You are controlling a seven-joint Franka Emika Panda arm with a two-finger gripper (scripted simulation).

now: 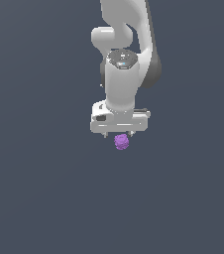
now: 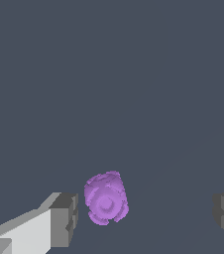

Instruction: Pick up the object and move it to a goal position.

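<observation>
The object, a small purple lumpy ball (image 1: 122, 142), lies on the dark grey floor just below the white gripper (image 1: 119, 135) in the exterior view. In the wrist view the ball (image 2: 105, 198) sits between the two grey fingertips (image 2: 64, 219), much closer to one of them, with a small gap to it and a wide gap to the other. The gripper (image 2: 146, 214) is open and holds nothing. The fingers are mostly hidden behind the white hand in the exterior view.
The white arm (image 1: 126, 44) rises above the gripper. A plain dark grey floor (image 1: 34, 188) surrounds the ball. No goal marker shows.
</observation>
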